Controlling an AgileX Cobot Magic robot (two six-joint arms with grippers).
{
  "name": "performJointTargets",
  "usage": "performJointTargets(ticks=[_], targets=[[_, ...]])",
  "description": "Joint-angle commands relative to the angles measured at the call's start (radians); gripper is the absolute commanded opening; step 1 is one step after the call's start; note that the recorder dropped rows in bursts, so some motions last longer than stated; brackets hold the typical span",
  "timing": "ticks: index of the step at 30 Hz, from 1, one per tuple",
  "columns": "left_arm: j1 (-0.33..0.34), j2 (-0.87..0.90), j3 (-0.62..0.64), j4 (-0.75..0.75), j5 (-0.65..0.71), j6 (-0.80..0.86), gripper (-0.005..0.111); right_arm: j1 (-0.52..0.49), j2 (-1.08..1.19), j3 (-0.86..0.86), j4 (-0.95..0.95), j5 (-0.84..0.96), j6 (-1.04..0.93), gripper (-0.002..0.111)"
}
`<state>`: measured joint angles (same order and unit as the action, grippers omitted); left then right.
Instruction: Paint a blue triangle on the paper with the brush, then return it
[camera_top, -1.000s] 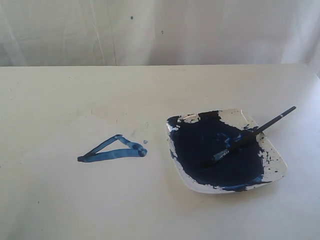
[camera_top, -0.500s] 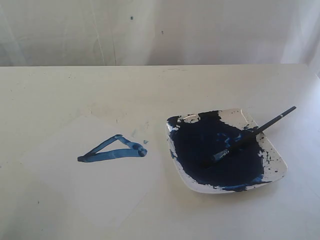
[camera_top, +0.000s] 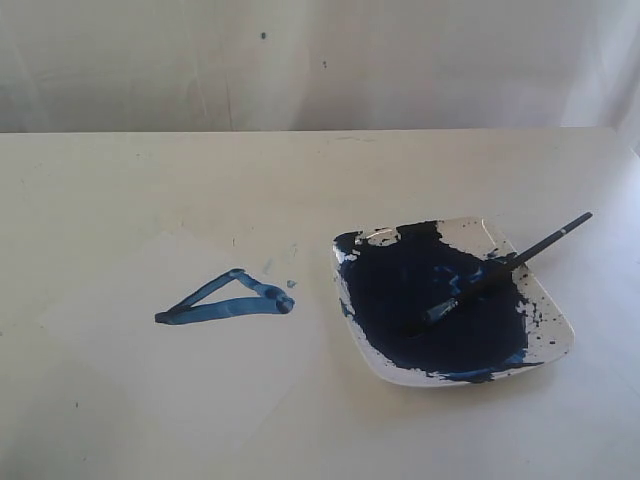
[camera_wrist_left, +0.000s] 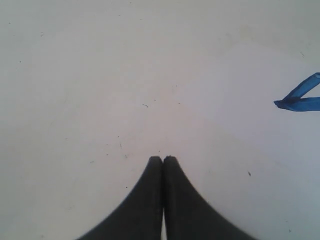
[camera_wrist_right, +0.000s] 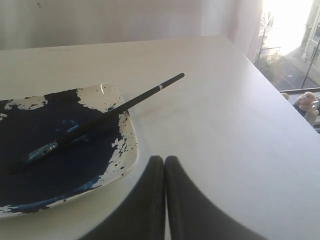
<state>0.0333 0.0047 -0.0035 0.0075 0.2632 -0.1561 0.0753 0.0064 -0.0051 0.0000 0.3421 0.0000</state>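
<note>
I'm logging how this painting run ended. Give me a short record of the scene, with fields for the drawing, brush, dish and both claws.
drawing: blue triangle outlined on the paper, left of the dish in the exterior view
brush: lying free, bristles in the paint, handle overhanging the rim
dish: white, square, mostly covered in dark blue paint
left claw: shut, empty, apart from the triangle
right claw: shut, empty, beside the dish, clear of the brush
</note>
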Motion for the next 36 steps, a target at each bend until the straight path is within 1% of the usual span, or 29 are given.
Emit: performJointTargets(ticks=[1,16,22,36], targets=[[0.004,-0.005,0.004,0.002,-0.008,-0.002,0.0,-0.006,-0.006,0.005,0.0,-0.007,0.006,0.0],[0.004,-0.005,0.004,0.002,-0.008,-0.003,0.0,-0.006,-0.006,0.005,0.0,-0.007,0.006,0.0],[0.004,-0.005,0.004,0.002,-0.008,-0.003,0.0,0.025,-0.006,0.005,0.0,-0.007,0.0,0.0],[0.004,-0.005,0.004,0.002,-0.008,-0.003,0.0,0.025,-0.006,0.005,0.0,-0.007,0.0,0.0]])
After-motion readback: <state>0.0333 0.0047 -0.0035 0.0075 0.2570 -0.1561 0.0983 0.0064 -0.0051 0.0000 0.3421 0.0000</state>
